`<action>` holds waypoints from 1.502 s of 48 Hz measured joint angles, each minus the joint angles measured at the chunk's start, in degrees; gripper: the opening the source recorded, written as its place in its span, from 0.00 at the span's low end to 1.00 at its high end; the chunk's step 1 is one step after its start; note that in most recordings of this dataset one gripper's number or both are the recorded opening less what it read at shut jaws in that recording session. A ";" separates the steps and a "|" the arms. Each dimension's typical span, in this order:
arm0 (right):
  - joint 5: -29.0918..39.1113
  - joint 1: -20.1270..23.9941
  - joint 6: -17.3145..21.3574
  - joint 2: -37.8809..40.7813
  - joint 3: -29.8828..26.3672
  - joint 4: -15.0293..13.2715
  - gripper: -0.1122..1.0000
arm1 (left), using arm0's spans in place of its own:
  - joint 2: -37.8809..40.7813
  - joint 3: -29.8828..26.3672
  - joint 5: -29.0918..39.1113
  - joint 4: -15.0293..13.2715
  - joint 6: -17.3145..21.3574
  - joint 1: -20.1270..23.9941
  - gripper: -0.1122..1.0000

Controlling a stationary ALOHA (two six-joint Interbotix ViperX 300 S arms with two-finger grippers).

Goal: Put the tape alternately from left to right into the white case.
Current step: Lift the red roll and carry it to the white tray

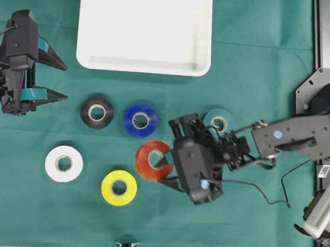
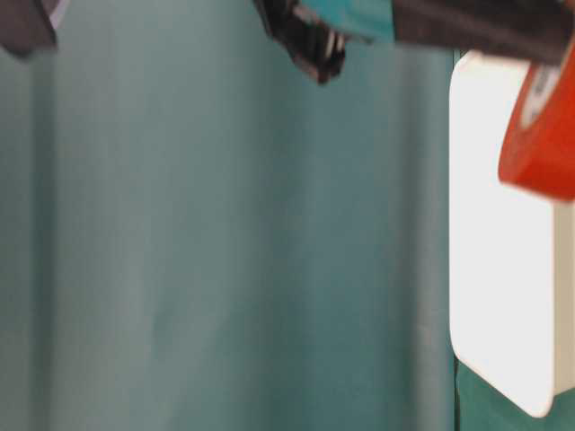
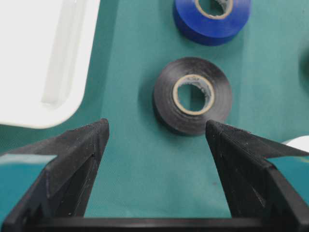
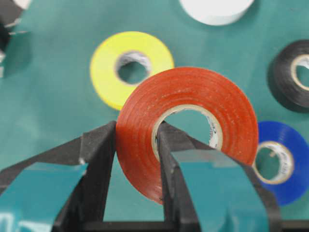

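Red tape roll (image 4: 186,125) gripped by the right tool (image 4: 137,159), raised off the desk (image 1: 254,106).

One finger stands inside the roll's core and one outside, pinching its wall. Around it lie the yellow (image 1: 119,187), white (image 1: 64,163), black (image 1: 97,112), blue (image 1: 140,120) and teal (image 1: 219,121) rolls; the white case (image 1: 145,31) sits at the far edge. At left, the left tool (image 3: 157,140) has its jaws wide apart, empty, near the black roll.
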 measured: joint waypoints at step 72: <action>3.08 -20.04 0.00 2.11 -5.36 0.00 0.10 | 0.09 0.09 0.00 -0.09 -0.26 0.00 0.87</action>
